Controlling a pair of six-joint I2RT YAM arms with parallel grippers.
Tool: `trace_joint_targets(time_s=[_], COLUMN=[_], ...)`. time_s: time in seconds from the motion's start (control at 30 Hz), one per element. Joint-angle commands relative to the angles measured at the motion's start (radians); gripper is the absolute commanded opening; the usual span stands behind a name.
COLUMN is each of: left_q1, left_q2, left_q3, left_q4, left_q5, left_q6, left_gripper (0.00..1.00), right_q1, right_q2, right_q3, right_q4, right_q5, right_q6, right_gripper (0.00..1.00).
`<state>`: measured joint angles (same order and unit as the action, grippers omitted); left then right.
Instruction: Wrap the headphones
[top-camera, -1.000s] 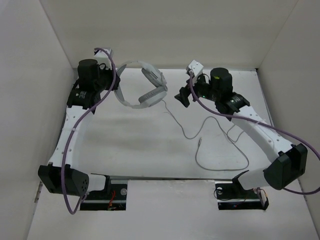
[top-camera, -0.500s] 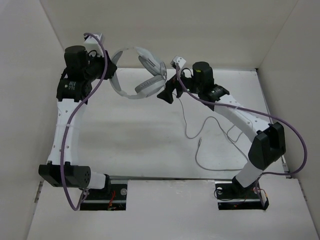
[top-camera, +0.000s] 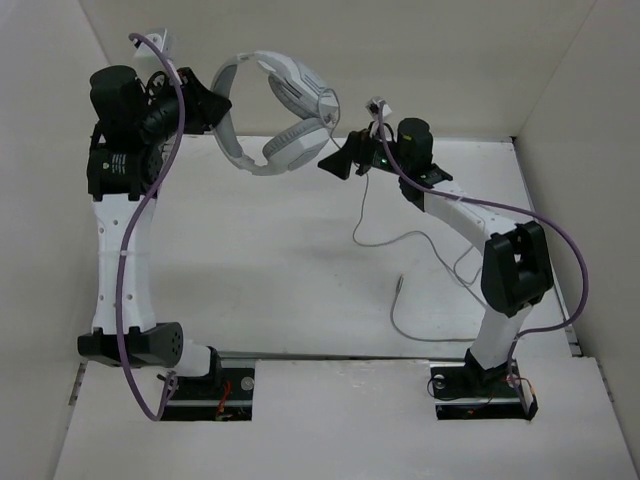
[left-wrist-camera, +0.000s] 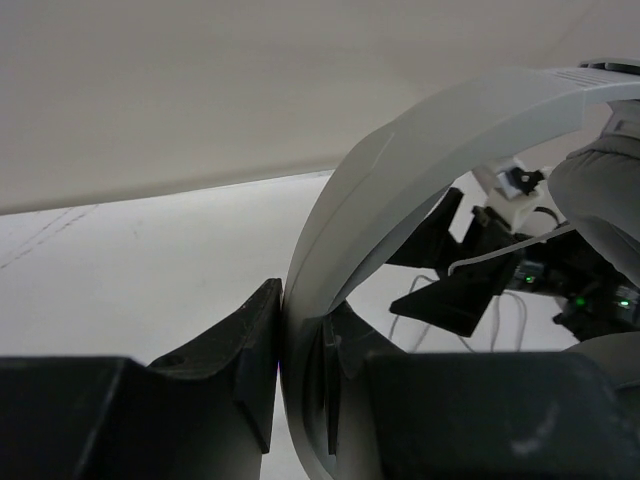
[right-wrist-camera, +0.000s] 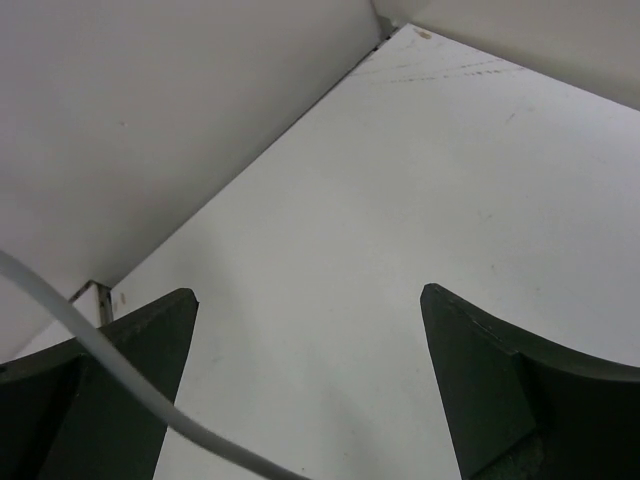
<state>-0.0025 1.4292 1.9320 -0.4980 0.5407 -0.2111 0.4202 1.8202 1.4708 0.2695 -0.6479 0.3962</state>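
Note:
The white headphones (top-camera: 280, 110) hang in the air at the back of the table. My left gripper (top-camera: 214, 106) is shut on their curved headband (left-wrist-camera: 420, 150), which passes between my two black fingers in the left wrist view. The grey ear cups (top-camera: 295, 150) hang to the right of it. The thin grey cord (top-camera: 400, 243) drops from the cups to the table and loops there. My right gripper (top-camera: 338, 160) is open, just right of the lower ear cup. The cord (right-wrist-camera: 120, 385) crosses its left finger without being gripped.
White walls close in the table at the back, left and right. The cord's plug end (top-camera: 398, 283) lies on the table in front of the right arm. Purple arm cables (top-camera: 175, 90) run along both arms.
My left arm has lifted the headphones up and back, well above the table. My right gripper has moved left and back toward the ear cups, and the cord still loops on the table.

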Motion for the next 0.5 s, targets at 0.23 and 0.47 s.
trace_joint_targets(time_s=[0.23,0.47], left_q1=[0.072,0.109], left_q2=[-0.033,-0.023], left_q3=[0.145,0.147], left_q4=[0.101,0.154], left_q5=[0.131,0.145], left_q6=[-0.177,-0.249], left_gripper=[0.0,0.0], right_q1=[0.041,0.05], right_q2=[-0.054,-0.159], right_q3=[-0.234,-0.403], right_q4=[0.289,0.315], right_q5=[-0.058,-0.081], right_q6=[0.063,-0.124], right_gripper=[0.93,0.39])
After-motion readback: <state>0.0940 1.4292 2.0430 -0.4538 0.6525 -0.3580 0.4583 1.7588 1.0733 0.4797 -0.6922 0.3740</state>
